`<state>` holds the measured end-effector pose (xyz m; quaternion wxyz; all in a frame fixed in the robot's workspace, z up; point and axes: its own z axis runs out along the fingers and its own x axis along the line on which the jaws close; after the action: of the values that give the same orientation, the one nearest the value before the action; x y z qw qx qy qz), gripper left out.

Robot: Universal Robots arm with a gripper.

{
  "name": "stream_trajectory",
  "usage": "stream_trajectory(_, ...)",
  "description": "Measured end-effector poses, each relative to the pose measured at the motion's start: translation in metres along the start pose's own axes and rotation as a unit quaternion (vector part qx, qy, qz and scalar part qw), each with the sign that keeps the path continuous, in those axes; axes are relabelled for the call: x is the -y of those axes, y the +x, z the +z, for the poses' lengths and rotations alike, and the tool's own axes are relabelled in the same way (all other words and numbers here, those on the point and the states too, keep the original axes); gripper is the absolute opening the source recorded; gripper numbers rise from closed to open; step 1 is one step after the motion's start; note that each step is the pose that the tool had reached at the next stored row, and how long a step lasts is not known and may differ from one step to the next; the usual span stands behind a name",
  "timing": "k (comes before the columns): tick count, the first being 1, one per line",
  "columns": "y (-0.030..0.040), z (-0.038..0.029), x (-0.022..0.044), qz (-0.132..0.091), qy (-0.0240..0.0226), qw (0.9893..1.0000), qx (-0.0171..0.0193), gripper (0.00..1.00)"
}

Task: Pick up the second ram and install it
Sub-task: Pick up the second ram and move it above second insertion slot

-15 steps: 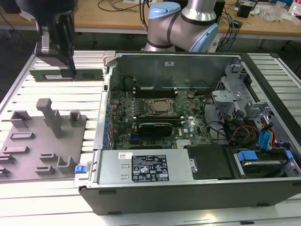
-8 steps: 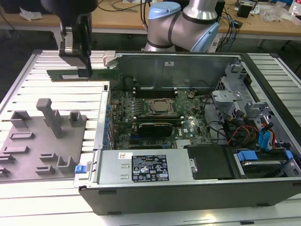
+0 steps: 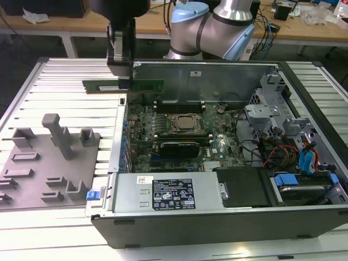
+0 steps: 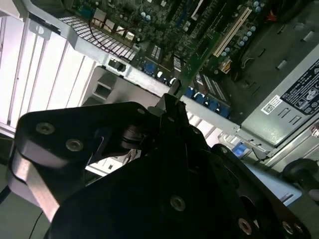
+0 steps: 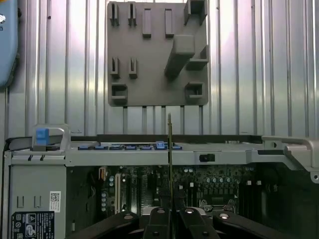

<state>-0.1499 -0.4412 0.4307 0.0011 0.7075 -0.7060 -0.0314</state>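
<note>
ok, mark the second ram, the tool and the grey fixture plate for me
second ram [image 3: 148,85]: exterior view, green board's free end toward that view's right.
tool [image 3: 124,81]: exterior view, between the fingertips clamping the ram.
grey fixture plate [image 5: 152,74]: first wrist view, bare flat face.

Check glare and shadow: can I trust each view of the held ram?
Exterior view: the second ram evenly lit, table glaring white. Second wrist view: gripper a dark mass, table washed out. First wrist view: motherboard dim.
</note>
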Motion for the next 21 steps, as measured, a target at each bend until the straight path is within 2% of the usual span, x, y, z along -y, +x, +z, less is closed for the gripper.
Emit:
stream_trajectory(2, -0.0004, -0.0004, 0.0111, 0.000, -0.0001, 1.0000, 0.0000, 0.13)
stream_trajectory(6, -0.0013, -0.0011, 0.0244, 0.000, -0.0003, 1.0000, 0.0000, 0.13)
stream_trajectory(10, -0.0030, -0.0020, 0.0466, 0.000, -0.0006, 1.0000, 0.0001, 0.13)
stream_trajectory(13, -0.0040, -0.0023, 0.0544, 0.000, -0.0007, 1.0000, 0.0000, 0.13)
stream_trajectory(17, -0.0074, -0.0032, 0.0765, 0.000, -0.0011, 1.0000, 0.0000, 0.13)
stream_trajectory(21, -0.0089, -0.0036, 0.0875, 0.000, -0.0012, 1.0000, -0.0001, 0.13)
